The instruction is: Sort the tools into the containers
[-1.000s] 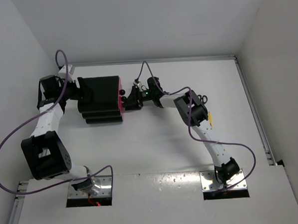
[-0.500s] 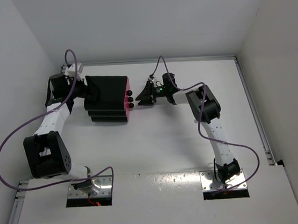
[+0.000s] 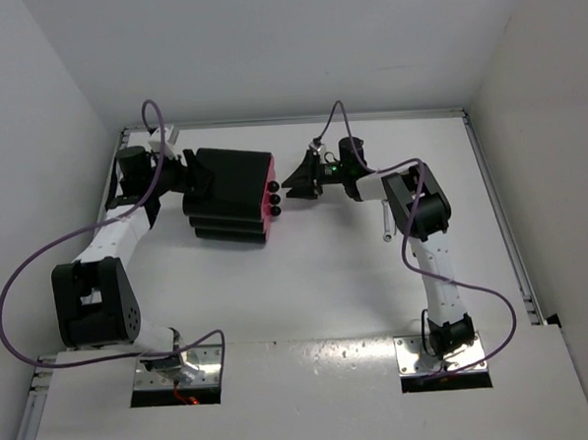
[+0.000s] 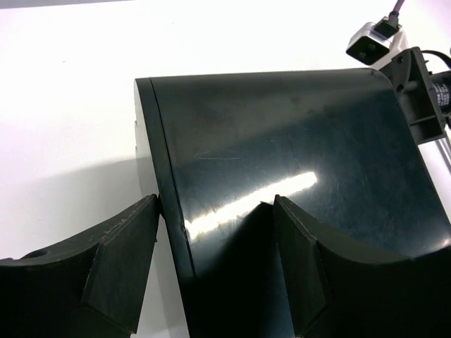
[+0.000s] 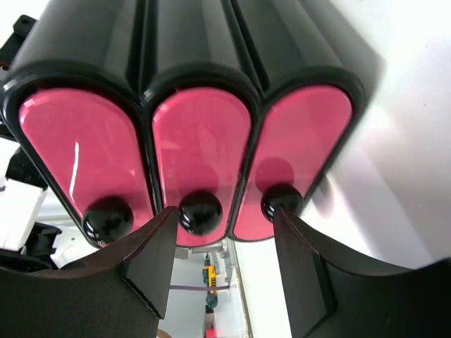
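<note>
Pink drawers (image 5: pixel 201 141) all closed; my spread right fingers (image 5: pixel 151 271) flank the middle knob (image 5: pixel 200 211), left fingers (image 4: pixel 120 264) straddle the drawer unit (image 4: pixel 282 141), grip unclear. Next: pinch, pull.

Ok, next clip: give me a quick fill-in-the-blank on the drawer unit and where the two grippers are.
1. The left gripper straddles an edge of the drawer unit, which has ___ pink drawers, all shut.
2. Each drawer carries a round knob coloured ___.
3. In the right wrist view, the open right gripper frames the ___ knob between its fingers.

Missing words: three; black; middle.
</note>
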`<act>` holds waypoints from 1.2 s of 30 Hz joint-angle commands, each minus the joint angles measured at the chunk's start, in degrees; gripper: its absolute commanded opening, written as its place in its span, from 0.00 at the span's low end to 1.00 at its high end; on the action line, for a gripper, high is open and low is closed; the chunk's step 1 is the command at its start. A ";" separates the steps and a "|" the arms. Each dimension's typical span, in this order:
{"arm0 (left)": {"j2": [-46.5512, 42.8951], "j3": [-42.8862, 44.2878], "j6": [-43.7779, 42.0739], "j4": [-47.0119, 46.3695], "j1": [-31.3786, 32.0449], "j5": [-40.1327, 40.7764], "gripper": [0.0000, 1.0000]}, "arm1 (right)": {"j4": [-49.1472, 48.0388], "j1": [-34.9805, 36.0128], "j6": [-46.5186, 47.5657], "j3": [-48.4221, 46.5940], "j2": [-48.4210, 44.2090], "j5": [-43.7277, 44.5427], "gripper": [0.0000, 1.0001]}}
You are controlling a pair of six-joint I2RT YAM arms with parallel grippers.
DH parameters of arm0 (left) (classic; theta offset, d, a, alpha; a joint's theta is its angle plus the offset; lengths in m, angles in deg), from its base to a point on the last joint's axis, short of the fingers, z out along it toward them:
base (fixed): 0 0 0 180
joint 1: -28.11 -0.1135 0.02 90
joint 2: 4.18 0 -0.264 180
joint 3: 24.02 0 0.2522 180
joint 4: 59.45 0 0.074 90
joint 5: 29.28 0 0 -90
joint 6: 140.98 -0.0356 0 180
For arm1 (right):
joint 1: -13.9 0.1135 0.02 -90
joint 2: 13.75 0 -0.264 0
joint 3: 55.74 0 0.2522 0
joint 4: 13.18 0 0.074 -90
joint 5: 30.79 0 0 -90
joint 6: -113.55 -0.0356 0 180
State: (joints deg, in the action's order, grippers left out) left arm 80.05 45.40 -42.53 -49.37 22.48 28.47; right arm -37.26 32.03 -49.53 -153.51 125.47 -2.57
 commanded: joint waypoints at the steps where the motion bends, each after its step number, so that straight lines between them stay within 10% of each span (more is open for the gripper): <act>1: 4.81 -5.56 1.13 16.16 4.84 -2.82 0.70 | -3.99 -0.11 1.27 -1.15 -3.78 0.25 0.57; 24: 2.70 -7.67 0.00 14.58 9.23 -3.96 0.70 | -2.23 0.94 -1.62 -17.59 5.53 3.33 0.58; 36: -3.89 -9.43 1.13 9.93 3.97 4.30 0.73 | -3.73 -5.63 0.66 -6.44 -4.38 1.93 0.59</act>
State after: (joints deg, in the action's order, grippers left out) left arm 75.06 39.87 -39.69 -53.15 26.97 32.62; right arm -36.89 29.80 -50.10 -162.23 128.68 -1.13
